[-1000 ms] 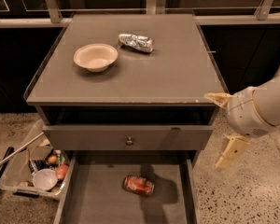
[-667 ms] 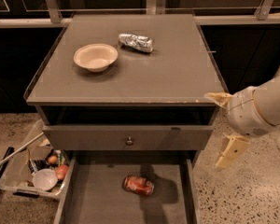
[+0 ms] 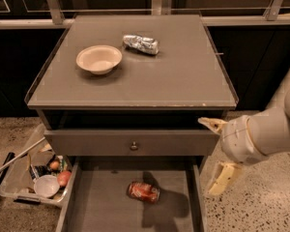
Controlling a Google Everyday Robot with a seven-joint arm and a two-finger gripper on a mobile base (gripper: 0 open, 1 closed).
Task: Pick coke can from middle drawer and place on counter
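Observation:
The red coke can (image 3: pixel 143 192) lies on its side on the bare floor of the open middle drawer (image 3: pixel 101 211), near its middle. The counter (image 3: pixel 183 76) is the flat grey cabinet top above. My gripper (image 3: pixel 215 151) is at the right of the cabinet, level with the drawer front and outside the drawer. Its two pale fingers (image 3: pixel 222 178) are spread apart and empty. The can is to the lower left of the gripper, well apart from it.
A pale bowl (image 3: pixel 99 58) and a crumpled silver can (image 3: pixel 141 44) sit on the counter's back left half. A closed drawer front with a small round knob (image 3: pixel 133 145) is above the open drawer. A clear bin (image 3: pixel 36 178) of clutter stands on the floor at the left.

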